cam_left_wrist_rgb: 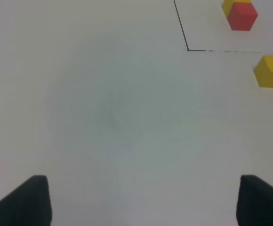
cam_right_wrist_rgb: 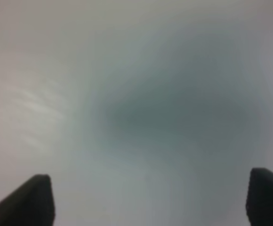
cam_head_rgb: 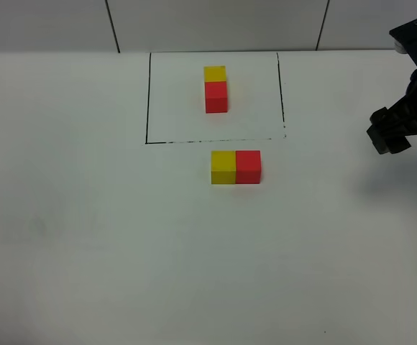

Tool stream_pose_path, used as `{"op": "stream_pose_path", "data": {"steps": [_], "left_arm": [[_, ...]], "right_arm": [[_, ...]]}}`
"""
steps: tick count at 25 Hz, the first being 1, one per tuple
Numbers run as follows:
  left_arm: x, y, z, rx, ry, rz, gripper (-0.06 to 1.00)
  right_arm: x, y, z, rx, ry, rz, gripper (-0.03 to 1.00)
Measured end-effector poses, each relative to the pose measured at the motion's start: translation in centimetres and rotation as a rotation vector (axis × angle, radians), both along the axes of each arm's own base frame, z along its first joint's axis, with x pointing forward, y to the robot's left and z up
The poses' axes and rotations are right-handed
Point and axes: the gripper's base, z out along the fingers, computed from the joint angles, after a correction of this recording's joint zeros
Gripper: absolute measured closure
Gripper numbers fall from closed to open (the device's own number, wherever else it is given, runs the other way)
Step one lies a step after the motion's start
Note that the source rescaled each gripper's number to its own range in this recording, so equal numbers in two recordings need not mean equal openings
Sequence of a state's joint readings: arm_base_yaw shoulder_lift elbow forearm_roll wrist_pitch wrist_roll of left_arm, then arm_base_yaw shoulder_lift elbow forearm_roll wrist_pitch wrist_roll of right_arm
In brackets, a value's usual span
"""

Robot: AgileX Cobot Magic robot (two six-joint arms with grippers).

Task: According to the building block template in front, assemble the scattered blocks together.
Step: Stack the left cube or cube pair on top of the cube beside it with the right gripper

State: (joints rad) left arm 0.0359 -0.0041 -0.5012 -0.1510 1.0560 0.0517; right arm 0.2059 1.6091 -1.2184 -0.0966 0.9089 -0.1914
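Over the right side of the white table (cam_head_rgb: 86, 237) hangs the right gripper (cam_head_rgb: 390, 135), fingers spread, holding nothing; the left gripper (cam_left_wrist_rgb: 142, 197) is spread likewise. The building block template (cam_head_rgb: 216, 89) sits inside the black rectangle (cam_head_rgb: 148, 100) at the far side. Just outside its near line, the scattered blocks (cam_head_rgb: 236, 167), yellow and red, touch side by side.
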Motion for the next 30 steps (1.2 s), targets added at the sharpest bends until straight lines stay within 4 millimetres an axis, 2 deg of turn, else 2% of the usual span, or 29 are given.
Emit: {"op": "stream_pose_path", "data": {"steps": [4,9,14,20,24,30], "left_arm": [[0.0,0.0,0.0,0.0,0.0,0.0,0.24],[0.0,0.0,0.0,0.0,0.0,0.0,0.24],[0.0,0.0,0.0,0.0,0.0,0.0,0.24],[0.0,0.0,0.0,0.0,0.0,0.0,0.24],[0.0,0.0,0.0,0.0,0.0,0.0,0.24],[0.0,0.0,0.0,0.0,0.0,0.0,0.24]], "right_arm": [[0.3,3.3,0.5,-0.055,-0.039,0.198,0.24],[2.5,8.0,0.5,-0.133,0.013,0.439,0.21],[5.1,12.4,-1.4,-0.167,0.103,0.633,0.21],[6.4,17.4,-4.4,-0.134,0.13,0.787,0.21],[7.0,18.9,-6.5,-0.112,0.162,0.813,0.21],[7.2,19.7,-8.7,-0.14,0.19,0.92,0.21]]}}
